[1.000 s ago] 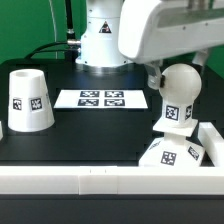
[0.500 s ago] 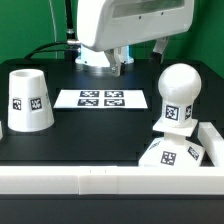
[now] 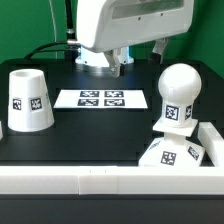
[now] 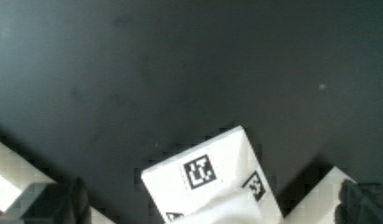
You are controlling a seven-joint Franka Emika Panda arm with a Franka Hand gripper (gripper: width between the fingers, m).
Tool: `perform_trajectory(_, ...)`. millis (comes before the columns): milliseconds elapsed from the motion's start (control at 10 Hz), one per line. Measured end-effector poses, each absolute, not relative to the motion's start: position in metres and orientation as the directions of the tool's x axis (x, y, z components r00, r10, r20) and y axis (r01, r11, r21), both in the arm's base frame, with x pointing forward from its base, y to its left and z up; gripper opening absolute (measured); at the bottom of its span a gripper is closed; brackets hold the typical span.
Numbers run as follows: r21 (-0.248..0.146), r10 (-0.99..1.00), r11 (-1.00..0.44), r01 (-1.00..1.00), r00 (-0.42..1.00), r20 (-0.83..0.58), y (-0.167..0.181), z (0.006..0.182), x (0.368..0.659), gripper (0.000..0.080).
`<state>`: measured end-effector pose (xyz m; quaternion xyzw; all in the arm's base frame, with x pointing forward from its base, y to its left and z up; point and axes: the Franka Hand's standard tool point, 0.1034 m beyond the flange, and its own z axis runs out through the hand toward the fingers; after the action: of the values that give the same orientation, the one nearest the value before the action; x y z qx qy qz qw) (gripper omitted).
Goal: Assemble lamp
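Observation:
The round white bulb (image 3: pixel 178 95) stands upright on the low square base (image 3: pixel 172 155) at the exterior view's right, against the white front wall. The tapered shade (image 3: pixel 28 100) stands alone at the exterior view's left. My gripper (image 3: pixel 122 58) hangs high near the back, up and to the left of the bulb, touching nothing. In the wrist view the gripper (image 4: pixel 206 208) is open, its dark fingers (image 4: pixel 46 205) far apart. A white tagged part (image 4: pixel 214 180) lies well below them; I cannot tell whether it is bulb or base.
The marker board (image 3: pixel 102 98) lies flat on the black table between shade and bulb. A white wall (image 3: pixel 80 180) runs along the front edge. The arm's white pedestal (image 3: pixel 98 45) stands at the back.
A second ago the gripper was beside the bulb's top. It has let go and moved up and to the exterior view's left. The bulb stays on the base.

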<state>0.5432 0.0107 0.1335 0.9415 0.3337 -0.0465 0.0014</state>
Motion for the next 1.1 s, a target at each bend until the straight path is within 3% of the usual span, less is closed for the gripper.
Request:
perform_trajectory(200,-0.064,0.684,-0.729,0.681,0.727,-0.058,-0.037,0.134,0.497,0.0699)
perform_trajectory(500,-0.076,0.694,-0.72,0.69,0.718,-0.059,-0.096,0.126,0.473,0.0699)
perform_trajectory(900,-0.076,0.688,-0.725,0.684,0.723,-0.062,-0.097,0.124,0.472,0.0699)
perform_trajectory(1100,-0.053,0.684,-0.729,0.682,0.727,-0.055,-0.102,0.123,0.459,0.0699)
